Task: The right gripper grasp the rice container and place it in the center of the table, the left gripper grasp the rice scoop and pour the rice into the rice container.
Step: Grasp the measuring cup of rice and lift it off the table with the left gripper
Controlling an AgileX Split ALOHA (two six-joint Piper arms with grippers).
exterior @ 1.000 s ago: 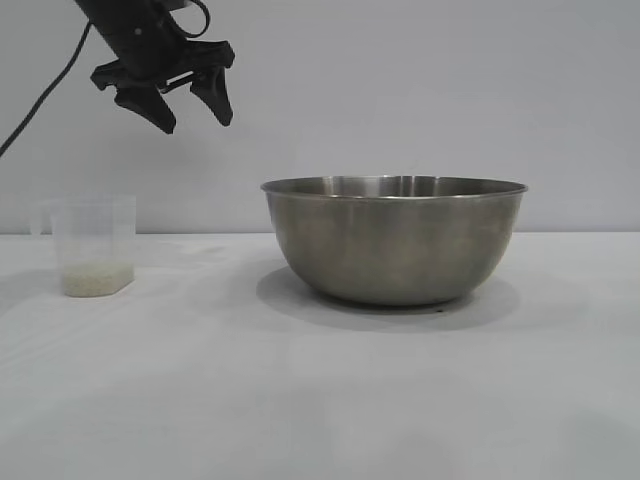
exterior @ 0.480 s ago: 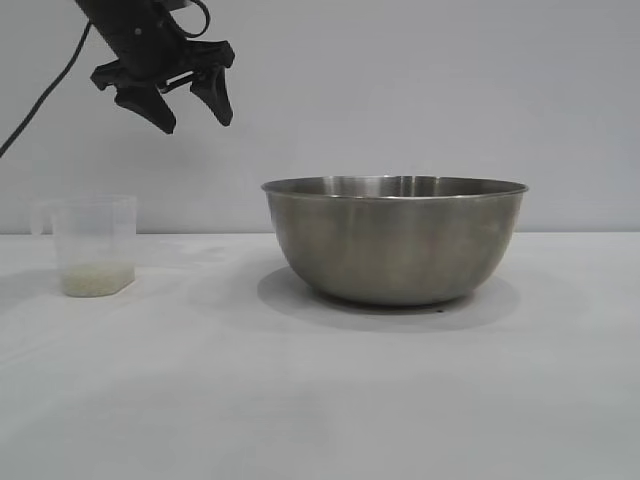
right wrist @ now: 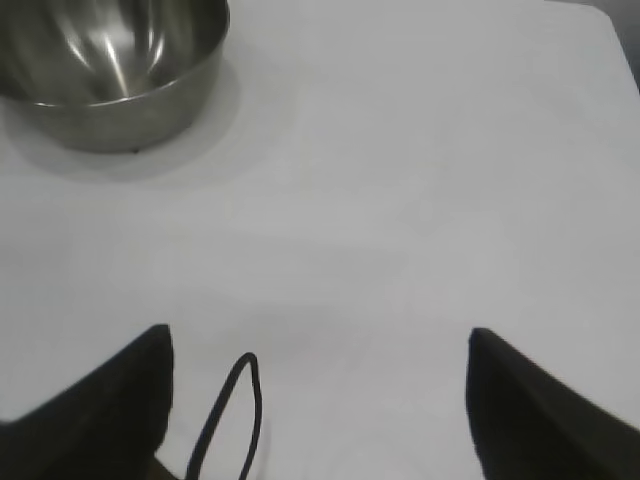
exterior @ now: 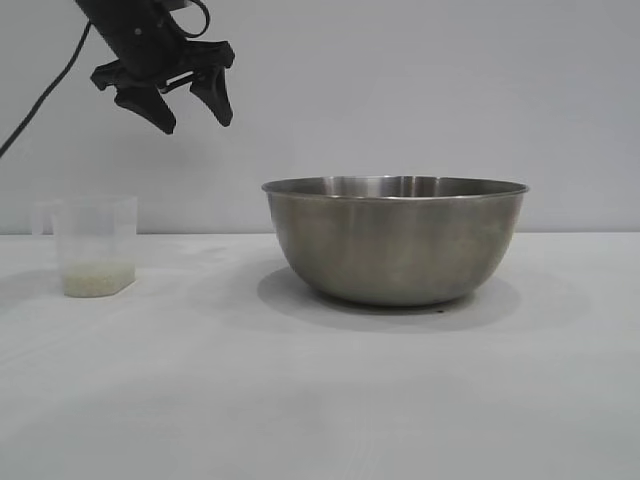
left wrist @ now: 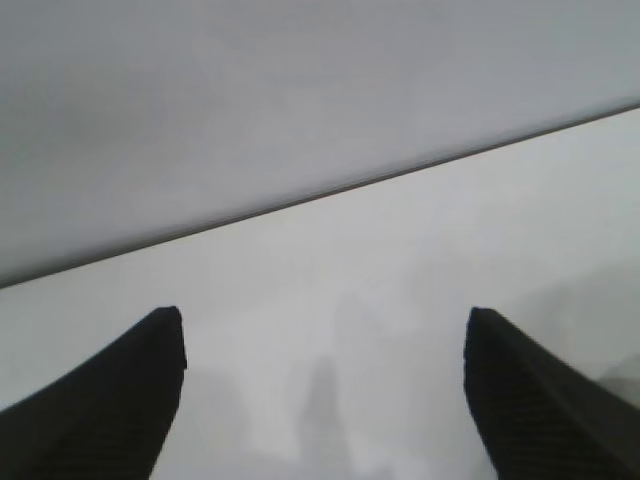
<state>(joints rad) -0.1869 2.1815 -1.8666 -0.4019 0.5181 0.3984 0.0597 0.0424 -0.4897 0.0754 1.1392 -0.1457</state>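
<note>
Unmoved: rice scoop (exterior: pixel 95 246) below left gripper (exterior: pixel 193 110)

A bare lab test bench: a plain white table (exterior: pixel 320 400) before a blank grey wall (exterior: pixel 420 90), robot arm (exterior: pixel 130 25) overhead.

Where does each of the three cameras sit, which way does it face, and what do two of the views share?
Exterior: level with the table, facing steel mixing bowl, measuring cup and raised open left gripper.
Left wrist: above the table, facing its far edge and the wall; both fingers show.
Right wrist: angled down at the table; open right gripper shows.
Shared: exterior and right wrist both show the bowl.
</note>
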